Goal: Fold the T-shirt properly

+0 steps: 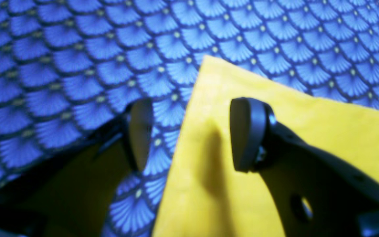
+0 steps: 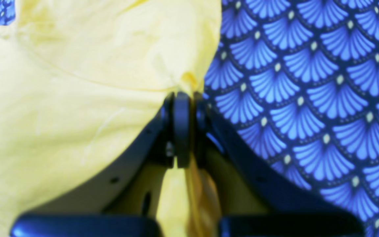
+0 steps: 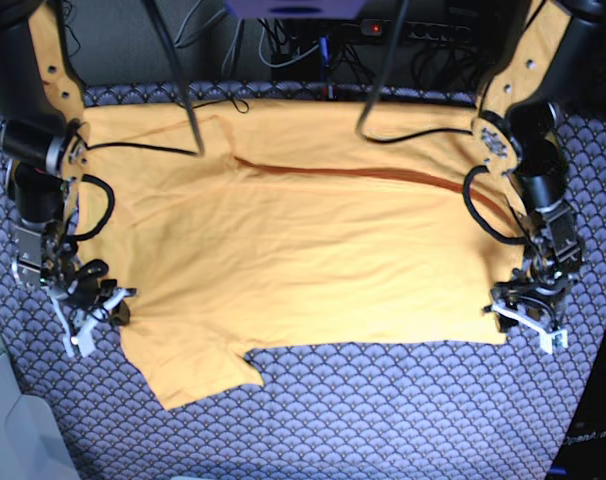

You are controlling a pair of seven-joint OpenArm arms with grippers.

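Observation:
The yellow-orange T-shirt (image 3: 303, 250) lies spread out flat across the table, with one sleeve pointing toward the front left. My right gripper (image 2: 181, 98) is shut on a bunched fold of the T-shirt (image 2: 77, 98) at its edge; in the base view the right gripper (image 3: 108, 300) sits at the shirt's left side near that sleeve. My left gripper (image 1: 192, 135) stands open just above a corner of the T-shirt (image 1: 324, 125), whose edge runs between the two fingers. In the base view the left gripper (image 3: 518, 315) is at the shirt's front right corner.
A blue-grey scallop-patterned cloth (image 3: 383, 410) covers the table under the shirt. Black cables (image 3: 413, 135) trail over the shirt's far edge. More wires and a power strip (image 3: 423, 30) lie behind the table. A pale object (image 3: 3, 400) stands at the front left.

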